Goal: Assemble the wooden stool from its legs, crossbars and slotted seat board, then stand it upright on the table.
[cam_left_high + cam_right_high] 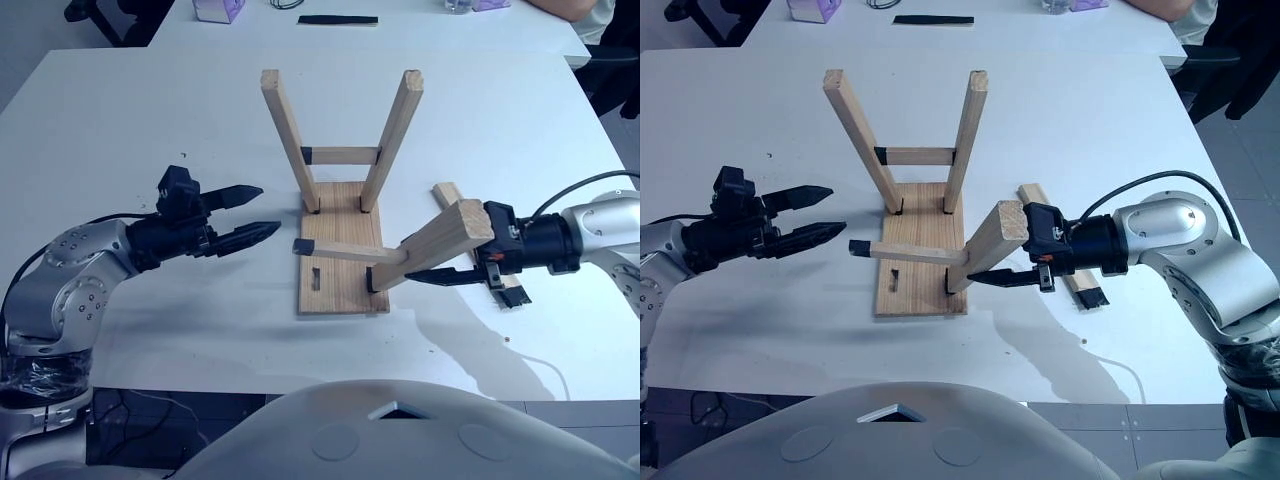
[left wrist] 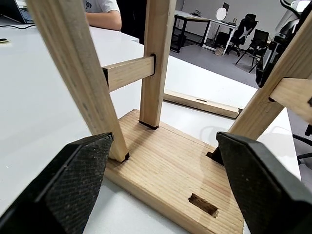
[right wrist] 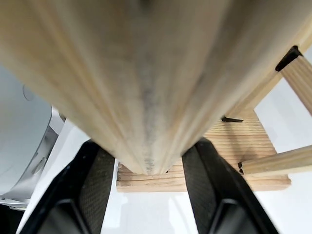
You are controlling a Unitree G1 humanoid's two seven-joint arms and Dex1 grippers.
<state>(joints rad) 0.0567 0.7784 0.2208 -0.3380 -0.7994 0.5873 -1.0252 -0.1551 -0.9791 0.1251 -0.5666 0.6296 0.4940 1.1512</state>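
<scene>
On the table (image 1: pixel 120 120), the board (image 1: pixel 335 290) is laid flat, with two legs (image 1: pixel 290 140) and a crossbar (image 1: pixel 345 155) seated at its far end. A third leg (image 1: pixel 440 240), tilted, foot at the board's near right corner, is clamped in the right gripper (image 1: pixel 445 262). The left gripper (image 1: pixel 270 209) is held wide, just left of the board.

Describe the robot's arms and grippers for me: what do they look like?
The left arm and right arm have rounded silver-grey shells dotted with small holes, black at the wrists. A thin black cable loops beside each. The left gripper and right gripper are black, each with two long tapering fingers with rough-textured pads.
</scene>
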